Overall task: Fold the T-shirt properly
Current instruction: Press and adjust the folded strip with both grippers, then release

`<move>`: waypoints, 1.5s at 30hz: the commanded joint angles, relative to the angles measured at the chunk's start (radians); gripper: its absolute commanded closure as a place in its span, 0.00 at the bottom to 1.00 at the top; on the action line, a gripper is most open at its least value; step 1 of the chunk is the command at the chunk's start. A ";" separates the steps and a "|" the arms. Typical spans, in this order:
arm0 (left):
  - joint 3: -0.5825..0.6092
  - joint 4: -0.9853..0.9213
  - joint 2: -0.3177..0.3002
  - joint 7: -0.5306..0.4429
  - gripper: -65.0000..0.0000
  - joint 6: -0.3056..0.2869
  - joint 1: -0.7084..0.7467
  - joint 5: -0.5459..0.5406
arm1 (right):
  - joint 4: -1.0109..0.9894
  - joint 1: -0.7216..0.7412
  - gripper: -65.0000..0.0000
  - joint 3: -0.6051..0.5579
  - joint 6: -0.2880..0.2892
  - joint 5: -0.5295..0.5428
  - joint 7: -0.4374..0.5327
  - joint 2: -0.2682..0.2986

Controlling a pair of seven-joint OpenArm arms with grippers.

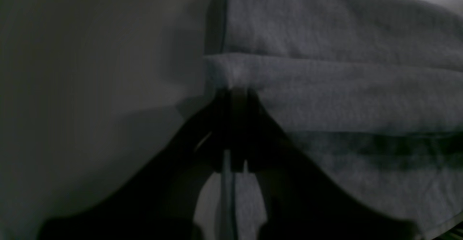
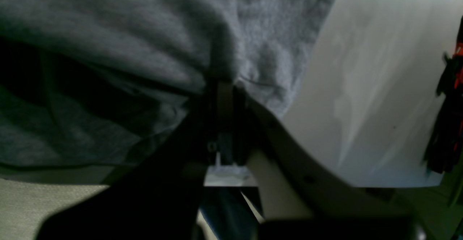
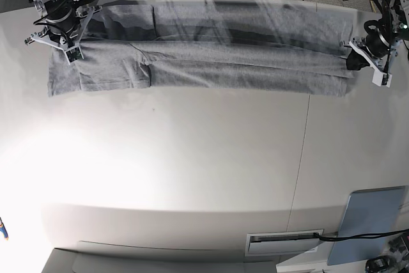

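t-shirt (image 3: 246,76) is a long, narrow strip along the surface's (image 3: 192,151) top edge in the base view, running from near the top left corner toward the top right one. left fingers (image 1: 236,97) are clenched on cloth at one end of the upper layer, right fingers (image 2: 228,88) clenched on the other end, with the fabric gathered at the grip.

my read: step in hand is laying that upper layer over the lower one, lengthwise. partly folded, not finished.

to do it well:
- move both arms together, same height, same speed. if one leads, the fold goes diagonal.
- keep light tension between the grips, just enough to take the sag out of the middle. too much and the knit stretches or slips out.
- watch the left side: layers there look uneven, with a crease and a step in the lower edge. square that before pressing down.
- line the held edge up with the lower layer's edge, set it down flat, then release both sides together and lift straight up, so the fingertips don't drag the corners.
- smooth outward from the middle before folding the ends in.

soft cotton, so wrinkles trapped now will probably stay in.
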 commanded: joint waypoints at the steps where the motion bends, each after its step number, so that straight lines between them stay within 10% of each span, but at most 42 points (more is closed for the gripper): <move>1: -0.010 0.014 -0.023 -0.005 1.00 0.004 0.000 -0.003 | 0.017 -0.003 1.00 0.010 -0.016 -0.027 -0.002 0.011; 45: -0.010 0.156 -0.022 0.206 1.00 0.034 0.066 0.020 | 0.016 -0.024 1.00 0.010 -0.053 -0.087 -0.007 -0.013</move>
